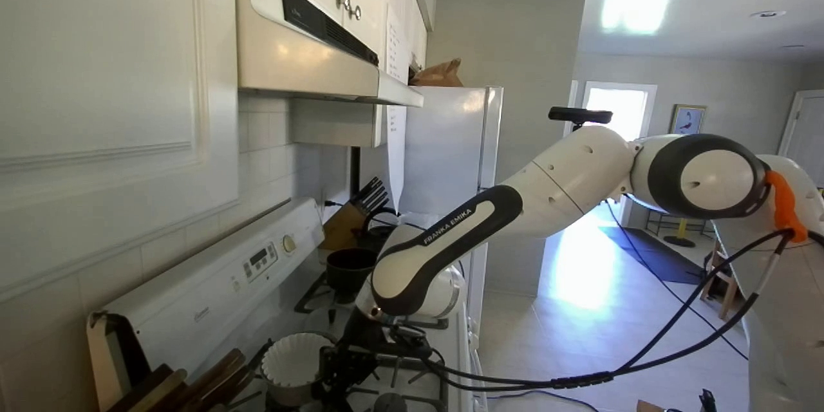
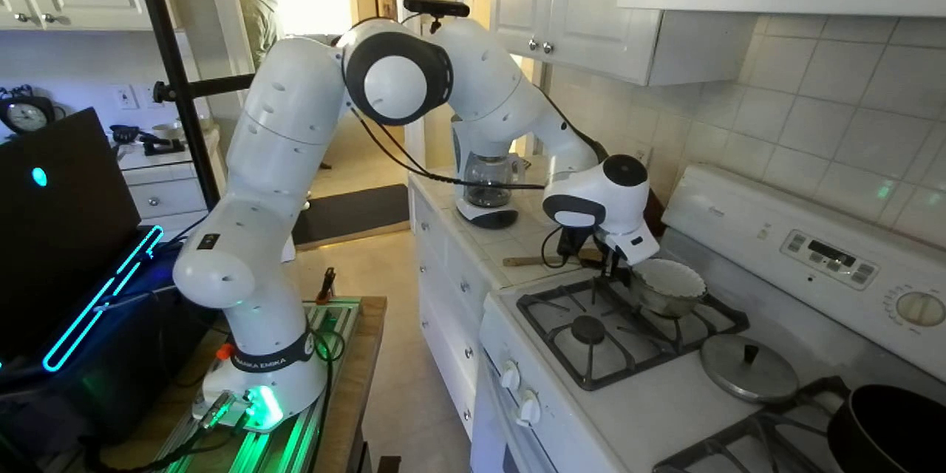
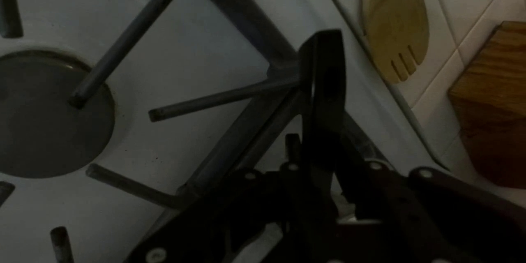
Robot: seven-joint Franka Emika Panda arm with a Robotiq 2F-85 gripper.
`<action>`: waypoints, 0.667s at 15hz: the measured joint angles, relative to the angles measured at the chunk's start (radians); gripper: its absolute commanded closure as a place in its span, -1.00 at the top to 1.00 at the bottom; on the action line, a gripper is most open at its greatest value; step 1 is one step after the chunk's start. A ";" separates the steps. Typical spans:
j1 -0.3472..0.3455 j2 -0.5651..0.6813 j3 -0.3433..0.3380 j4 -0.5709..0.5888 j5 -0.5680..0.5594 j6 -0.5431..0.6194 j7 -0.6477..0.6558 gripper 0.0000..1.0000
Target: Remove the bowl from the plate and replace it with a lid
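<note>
The claw [image 3: 322, 49] hangs over the grate [image 3: 242, 14], its fingers [image 3: 328, 74] very close together in the wrist view, but they are too dark to tell whether it is closed or pinching something. In both exterior views it is just beside the white bowl [image 2: 669, 287], contact unclear. The bowl is over the rear of that grate. An exterior view shows the lid [image 2: 746, 373] knob up on the stovetop [image 2: 628, 414]; the wrist view alone gives the slots of a wooden utensil [image 3: 394, 20]
</note>
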 measured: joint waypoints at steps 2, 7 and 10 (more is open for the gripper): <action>0.001 0.000 0.006 0.000 0.000 0.008 0.000 -0.75; -0.002 -0.001 0.004 0.000 -0.003 0.009 0.000 0.29; -0.004 -0.009 -0.010 -0.003 -0.011 0.009 0.016 0.74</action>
